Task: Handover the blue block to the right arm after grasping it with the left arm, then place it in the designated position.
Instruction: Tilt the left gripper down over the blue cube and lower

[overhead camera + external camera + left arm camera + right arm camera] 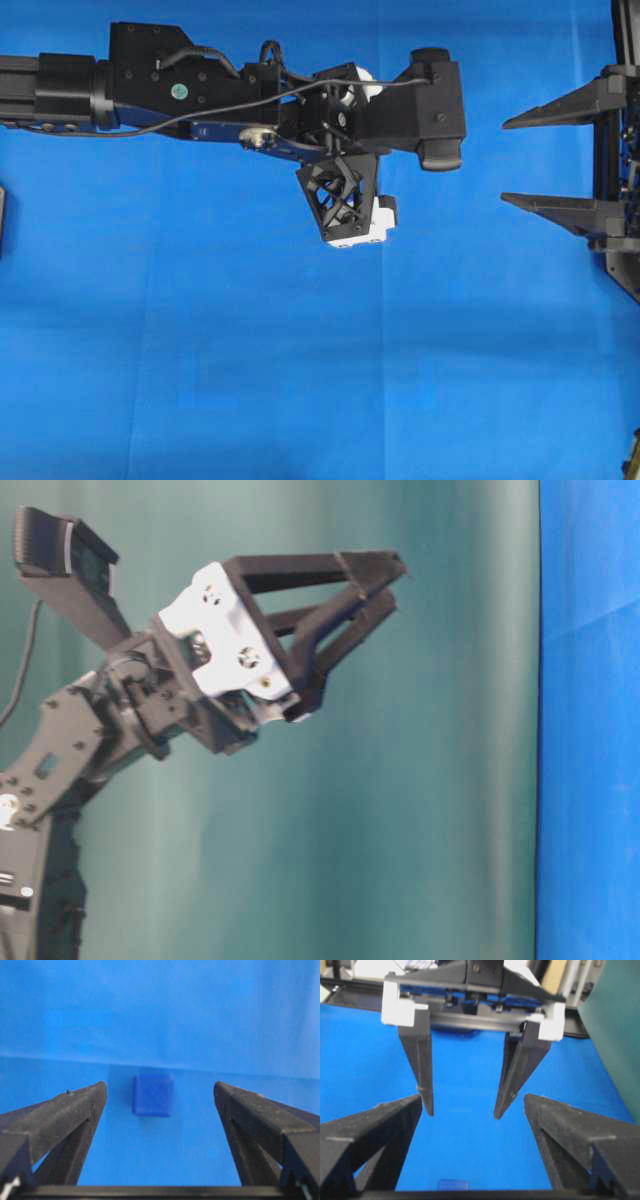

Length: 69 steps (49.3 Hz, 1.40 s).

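Note:
The blue block (pixel 153 1095), a small dark-blue cube, lies on the blue cloth (pixel 160 1010). It shows beyond and between the tips of my left gripper (pixel 160 1086), slightly left of centre and untouched. That gripper is open and empty, hanging fingers-down above the cloth. In the overhead view the left arm (pixel 200 85) reaches in from the left and its gripper hides the block. My right gripper (pixel 505 160) is open and empty at the right edge, fingers pointing left. The right wrist view shows the left gripper (pixel 464 1114) opposite and the block (pixel 453 1184) at the bottom edge.
A dark object (pixel 2 222) sits at the cloth's left edge, and another item (pixel 633 462) pokes in at the bottom right corner. A green backdrop (pixel 400 810) stands behind the left arm. Bare cloth fills the lower half of the overhead view.

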Tool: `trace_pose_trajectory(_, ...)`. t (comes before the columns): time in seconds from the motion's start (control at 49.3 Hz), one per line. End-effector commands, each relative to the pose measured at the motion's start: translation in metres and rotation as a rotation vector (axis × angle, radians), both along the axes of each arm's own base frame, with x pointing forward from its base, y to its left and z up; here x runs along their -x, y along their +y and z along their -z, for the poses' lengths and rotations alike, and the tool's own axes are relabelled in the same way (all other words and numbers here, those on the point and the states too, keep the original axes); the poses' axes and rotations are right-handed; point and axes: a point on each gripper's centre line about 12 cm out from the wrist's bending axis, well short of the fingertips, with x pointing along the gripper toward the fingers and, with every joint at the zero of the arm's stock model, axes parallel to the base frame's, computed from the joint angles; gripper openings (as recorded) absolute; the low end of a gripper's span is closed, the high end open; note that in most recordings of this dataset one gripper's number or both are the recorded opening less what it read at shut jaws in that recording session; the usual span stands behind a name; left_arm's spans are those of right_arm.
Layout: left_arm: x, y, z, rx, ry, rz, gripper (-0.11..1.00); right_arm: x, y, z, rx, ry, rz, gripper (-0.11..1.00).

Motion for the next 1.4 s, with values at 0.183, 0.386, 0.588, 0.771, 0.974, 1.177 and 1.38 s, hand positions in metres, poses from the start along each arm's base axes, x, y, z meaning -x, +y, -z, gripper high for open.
trace_pose_trajectory(0.183,0.003,0.0,0.025,-0.005,-0.055,0.002,0.92,-0.002,-0.001,-0.011,0.0,-0.026,0.005,0.96)
trace_pose_trajectory(0.386,0.006,0.003,0.069,-0.004,-0.058,-0.005,0.92,-0.002,-0.002,-0.011,0.001,-0.026,0.01,0.96)
trace_pose_trajectory(0.588,0.005,0.004,0.095,-0.003,-0.075,-0.007,0.92,-0.002,-0.003,-0.01,0.0,-0.02,0.016,0.96)
trace_pose_trajectory(0.771,0.002,0.005,0.122,-0.002,-0.054,-0.008,0.92,-0.003,-0.004,-0.008,-0.001,-0.011,0.02,0.96)
trace_pose_trajectory(0.974,0.001,0.005,0.141,0.0,-0.035,-0.009,0.92,-0.004,-0.004,-0.006,0.0,-0.003,0.02,0.96)
trace_pose_trajectory(1.177,0.002,0.006,0.156,0.002,-0.014,-0.011,0.92,-0.004,-0.004,-0.006,0.002,-0.003,0.02,0.96)
trace_pose_trajectory(1.38,0.002,0.003,0.162,0.006,-0.002,-0.01,0.92,-0.004,-0.004,-0.005,-0.002,0.003,0.02,0.96)
